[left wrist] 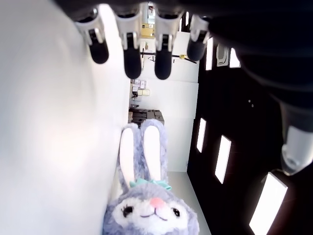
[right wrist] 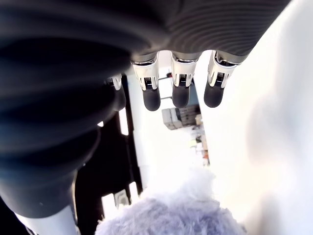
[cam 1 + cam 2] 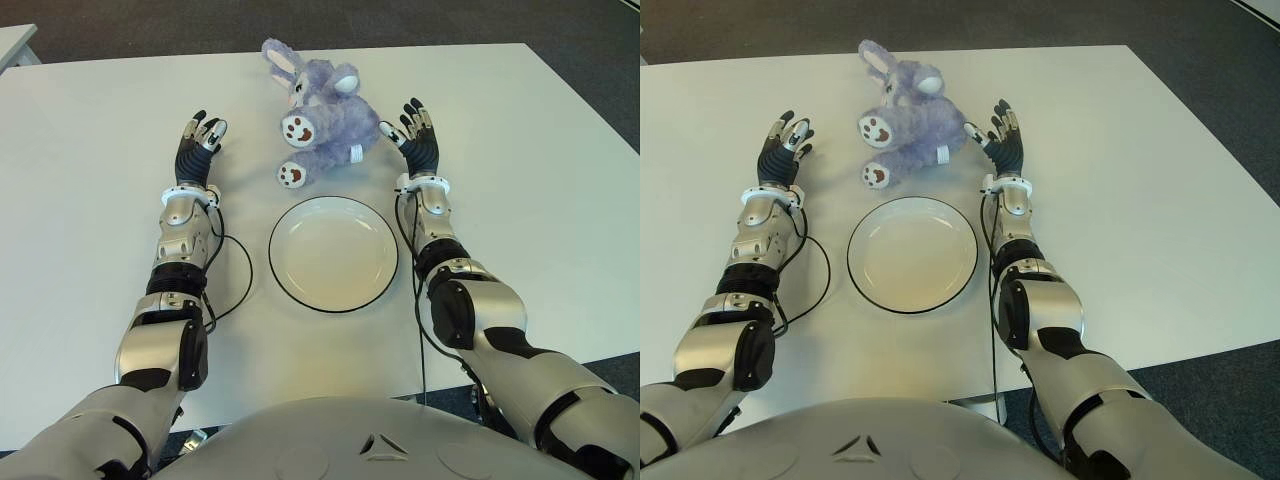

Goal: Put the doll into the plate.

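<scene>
A purple plush rabbit doll lies on the white table, its white soles toward me, just beyond a white plate with a dark rim. The plate holds nothing. My right hand is right beside the doll's right side, fingers spread, palm toward it; its wrist view shows purple fur close below the straight fingertips. My left hand shows left of the doll, a hand's width away, fingers spread, holding nothing. The doll's face and ears show in the left wrist view.
The table's far edge runs just behind the doll, with dark carpet beyond. A black cable loops on the table by my left forearm, left of the plate. Another cable runs along my right forearm.
</scene>
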{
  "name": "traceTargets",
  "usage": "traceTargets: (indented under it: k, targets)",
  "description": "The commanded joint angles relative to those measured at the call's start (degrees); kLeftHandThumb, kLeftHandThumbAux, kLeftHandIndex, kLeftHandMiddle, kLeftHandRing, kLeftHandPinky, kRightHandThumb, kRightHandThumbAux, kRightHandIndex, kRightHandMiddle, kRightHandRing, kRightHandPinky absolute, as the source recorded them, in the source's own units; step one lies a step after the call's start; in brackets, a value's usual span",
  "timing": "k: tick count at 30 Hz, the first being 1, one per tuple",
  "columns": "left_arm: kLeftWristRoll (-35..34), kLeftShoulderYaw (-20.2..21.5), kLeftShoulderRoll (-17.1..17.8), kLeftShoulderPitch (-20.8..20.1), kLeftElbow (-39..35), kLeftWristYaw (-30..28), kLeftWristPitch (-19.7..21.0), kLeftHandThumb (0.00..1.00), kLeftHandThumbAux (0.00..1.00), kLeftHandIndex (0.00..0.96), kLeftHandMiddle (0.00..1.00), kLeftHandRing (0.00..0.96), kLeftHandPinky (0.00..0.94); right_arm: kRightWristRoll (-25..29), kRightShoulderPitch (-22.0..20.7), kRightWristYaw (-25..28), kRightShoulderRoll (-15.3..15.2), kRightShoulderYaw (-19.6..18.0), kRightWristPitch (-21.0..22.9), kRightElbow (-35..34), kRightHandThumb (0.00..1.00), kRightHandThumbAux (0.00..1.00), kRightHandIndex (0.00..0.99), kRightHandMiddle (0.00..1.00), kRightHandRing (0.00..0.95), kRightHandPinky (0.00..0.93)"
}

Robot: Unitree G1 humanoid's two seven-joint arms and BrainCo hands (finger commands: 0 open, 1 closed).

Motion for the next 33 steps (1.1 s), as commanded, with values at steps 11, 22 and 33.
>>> traceTargets:
  k: [11,22,33]
  targets:
    - [0.3,-0.1,-0.2,0.7,2.8,0.4,1.4,0.000,0.515,0.003,0.168,0.152,0.068,-0.1,0.1,1.3,-1.6,1.0,2.3,-0.4,0.071,0.713,0.006,0.005,0.000,0.000]
    - [0.2,0.0,-0.3,0.2,4.2,0.1,0.5,0.000,0.512,0.000,0.162,0.146,0.052,0.4,-1.6,2.0,-2.7,0.9,2.8,-1.8,0.099,0.679,0.010,0.016,0.000,0.001]
    - [0.1,0.0,-0.6,-0.3,4.8,0.3,0.2,0.000,0.513,0.000,0.153,0.137,0.064,-0.5,-3.2,1.3,-4.4,1.6,1.7,-3.7,0.133,0.649,0.009,0.024,0.001,0.000]
